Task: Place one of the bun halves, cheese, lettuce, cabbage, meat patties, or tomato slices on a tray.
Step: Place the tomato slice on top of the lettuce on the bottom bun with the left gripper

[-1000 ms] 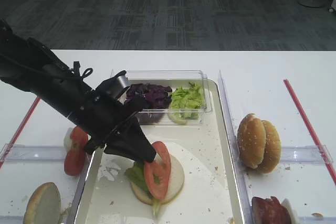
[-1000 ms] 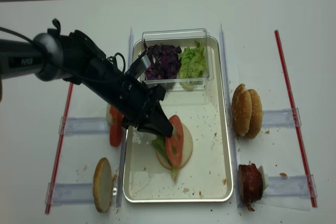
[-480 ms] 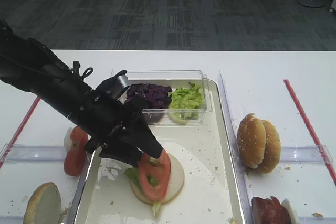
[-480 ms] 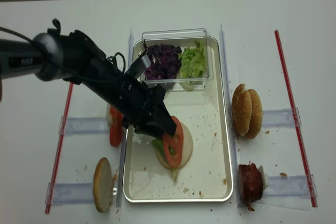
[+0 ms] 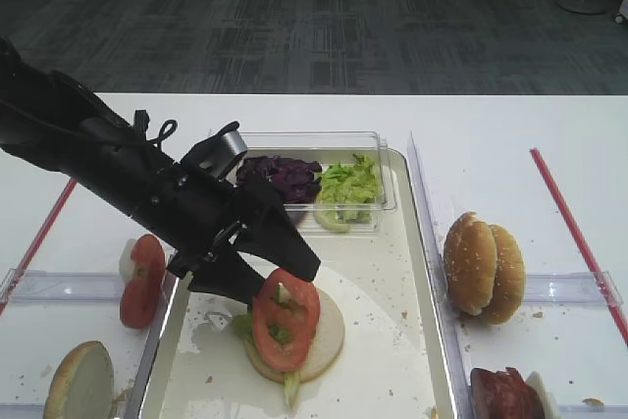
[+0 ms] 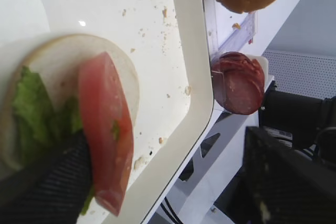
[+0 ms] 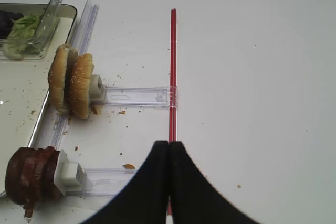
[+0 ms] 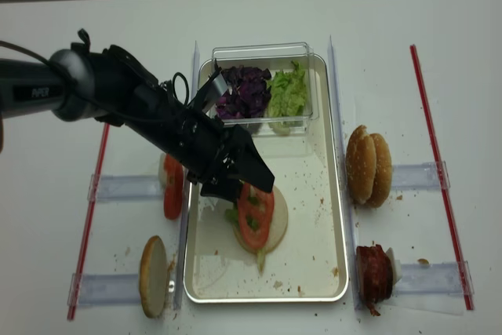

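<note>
My left gripper [image 5: 265,277] hangs open low over the tray [image 5: 428,272], its jaws wide apart. A tomato slice [image 5: 285,319] rests tilted on lettuce [image 6: 29,103] and a bun half [image 5: 329,331] on the tray floor. In the left wrist view the tomato slice [image 6: 105,135] still leans against one finger [image 6: 47,182]; the other finger [image 6: 283,182] stands far off. From above, the left gripper [image 8: 243,186] sits just over the slice [image 8: 252,215]. My right gripper [image 7: 168,148] is shut and empty over bare table.
A clear tub [image 5: 388,205] at the tray's far end holds cabbage [image 5: 280,179] and lettuce [image 5: 348,183]. More tomato slices [image 5: 142,277] and a bun half [image 5: 83,380] sit left of the tray. Bun halves [image 5: 483,267] and meat patties [image 5: 505,394] stand on the right.
The left gripper went from shut on the tomato slice to wide open. The slice tipped down onto the lettuce and bun half. The right gripper has not moved.
</note>
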Controlling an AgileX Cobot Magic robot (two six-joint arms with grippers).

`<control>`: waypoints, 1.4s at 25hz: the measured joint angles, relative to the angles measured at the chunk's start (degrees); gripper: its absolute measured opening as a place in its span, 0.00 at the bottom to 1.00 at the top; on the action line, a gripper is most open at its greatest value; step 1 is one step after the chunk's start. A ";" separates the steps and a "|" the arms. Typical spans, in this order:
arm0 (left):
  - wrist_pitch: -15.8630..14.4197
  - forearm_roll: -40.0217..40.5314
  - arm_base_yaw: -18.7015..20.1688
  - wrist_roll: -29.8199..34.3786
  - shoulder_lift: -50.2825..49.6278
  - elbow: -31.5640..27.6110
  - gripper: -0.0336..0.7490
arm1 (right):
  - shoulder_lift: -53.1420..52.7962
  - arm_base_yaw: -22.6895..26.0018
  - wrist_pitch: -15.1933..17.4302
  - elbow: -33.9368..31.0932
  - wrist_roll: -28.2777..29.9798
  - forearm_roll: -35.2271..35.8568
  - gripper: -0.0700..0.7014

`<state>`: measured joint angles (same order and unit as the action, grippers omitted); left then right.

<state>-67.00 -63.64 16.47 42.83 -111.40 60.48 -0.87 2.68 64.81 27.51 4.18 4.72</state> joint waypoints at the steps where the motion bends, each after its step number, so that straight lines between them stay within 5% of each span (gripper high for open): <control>1: 0.00 0.00 0.00 0.13 0.00 0.00 0.72 | 0.00 0.00 0.00 0.00 0.00 0.00 0.14; 17: 0.00 0.00 0.00 0.27 0.00 0.37 0.73 | 0.00 0.00 0.00 0.00 0.00 0.00 0.14; 35: -0.53 12.60 0.00 -7.63 0.00 11.08 0.74 | 0.00 0.00 0.00 0.00 -0.22 0.00 0.14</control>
<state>-67.53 -51.04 16.47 35.19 -111.40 71.56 -0.87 2.68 64.81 27.51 3.96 4.72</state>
